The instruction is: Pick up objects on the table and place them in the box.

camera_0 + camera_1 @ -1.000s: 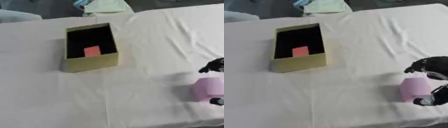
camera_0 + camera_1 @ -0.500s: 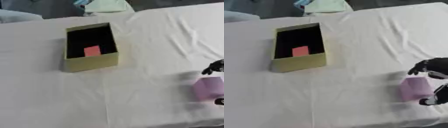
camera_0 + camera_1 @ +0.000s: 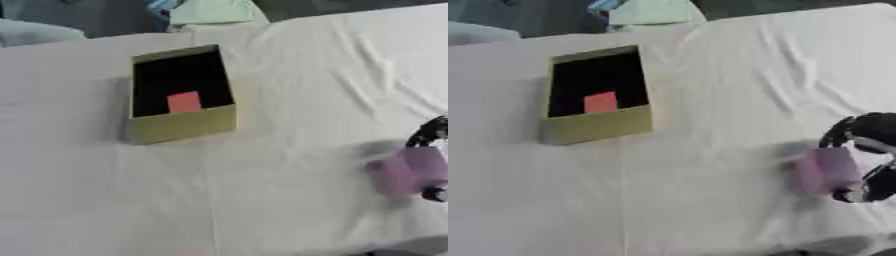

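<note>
**Right hand on pink block, block tipped**

Since the frame half a second back, the pink block (image 3: 824,170) had tipped, blurred by motion, with a soft shadow on the cloth at about its 10 o'clock side. Box and red piece lay as before.

Pink block: pale lilac-pink, plain faces, squarish, no marking readable. It sat at roughly 4 o'clock in the view, near the right edge, well apart from the box. It stood tilted rather than square to the table; its long axis, so far as the blur allowed, ran from 11 o'clock to 5 o'clock. Whether its underside still touched the cloth could not be told.

Right hand (image 3: 874,132): black, entering from the right edge. Fingers curled over the block's far top edge at 1 o'clock, thumb (image 3: 871,187) curled against its near side at 4 o'clock, so the block was pinched between them.

Left hand: not seen in either eye view.

Box (image 3: 182,128): olive-yellow card, open top, dark inside, at about 10 o'clock in the view. Long axis ran near 12 to 6 o'clock, leaning a little toward 11. A small red square piece (image 3: 184,101) lay flat on its floor toward the near end wall.

Table (image 3: 262,200): covered in white cloth, creased. A pale green folded cloth (image 3: 213,11) lay at the far edge, 12 o'clock.
</note>
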`<state>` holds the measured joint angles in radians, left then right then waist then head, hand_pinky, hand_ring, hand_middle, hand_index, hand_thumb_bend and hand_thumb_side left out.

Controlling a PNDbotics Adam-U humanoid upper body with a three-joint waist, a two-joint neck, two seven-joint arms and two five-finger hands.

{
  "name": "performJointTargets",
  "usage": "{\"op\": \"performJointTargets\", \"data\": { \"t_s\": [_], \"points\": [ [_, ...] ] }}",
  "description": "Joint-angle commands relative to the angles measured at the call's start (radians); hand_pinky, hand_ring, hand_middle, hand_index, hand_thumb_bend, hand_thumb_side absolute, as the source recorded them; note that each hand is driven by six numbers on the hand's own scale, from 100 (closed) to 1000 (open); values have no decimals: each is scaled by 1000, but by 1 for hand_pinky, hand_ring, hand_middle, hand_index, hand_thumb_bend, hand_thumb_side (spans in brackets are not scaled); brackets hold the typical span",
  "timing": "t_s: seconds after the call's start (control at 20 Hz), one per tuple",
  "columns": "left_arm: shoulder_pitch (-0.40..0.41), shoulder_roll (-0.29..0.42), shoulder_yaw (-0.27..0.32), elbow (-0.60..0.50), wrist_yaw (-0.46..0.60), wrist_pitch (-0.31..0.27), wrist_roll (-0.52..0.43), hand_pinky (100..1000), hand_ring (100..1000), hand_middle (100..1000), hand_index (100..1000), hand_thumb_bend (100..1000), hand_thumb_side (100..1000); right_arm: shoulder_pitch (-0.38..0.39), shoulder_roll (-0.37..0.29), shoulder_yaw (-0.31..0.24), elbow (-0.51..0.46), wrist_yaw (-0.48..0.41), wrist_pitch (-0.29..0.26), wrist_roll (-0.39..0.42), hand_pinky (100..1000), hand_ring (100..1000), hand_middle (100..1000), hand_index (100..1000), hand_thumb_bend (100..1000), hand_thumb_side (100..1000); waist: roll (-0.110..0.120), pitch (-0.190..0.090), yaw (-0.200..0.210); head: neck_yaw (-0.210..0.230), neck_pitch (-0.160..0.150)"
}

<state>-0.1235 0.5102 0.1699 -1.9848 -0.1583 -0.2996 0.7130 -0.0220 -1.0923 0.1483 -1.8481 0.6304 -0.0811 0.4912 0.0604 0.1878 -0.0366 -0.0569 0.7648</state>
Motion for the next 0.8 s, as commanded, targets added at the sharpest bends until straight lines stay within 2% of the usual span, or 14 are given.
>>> {"op": "performJointTargets", "data": {
  "t_s": [0.05,0.35,0.8],
  "points": [
    [-7,18,6,-15,4,-3,-5,665,684,675,793,416,835,-4,-18,-9,-14,-8,0,-18,656,634,503,680,525,322,-3,-11,1,-1,5],
    [-7,19,7,-15,3,-3,-6,664,684,676,793,416,834,5,-19,-15,-35,-30,-3,-26,619,600,446,635,498,314,-6,-13,2,2,5],
    [-5,24,11,-15,-1,-4,-3,665,684,677,794,420,830,21,-34,-59,-108,-53,11,2,614,597,446,635,477,314,-12,-18,3,29,5]
  ]
}}
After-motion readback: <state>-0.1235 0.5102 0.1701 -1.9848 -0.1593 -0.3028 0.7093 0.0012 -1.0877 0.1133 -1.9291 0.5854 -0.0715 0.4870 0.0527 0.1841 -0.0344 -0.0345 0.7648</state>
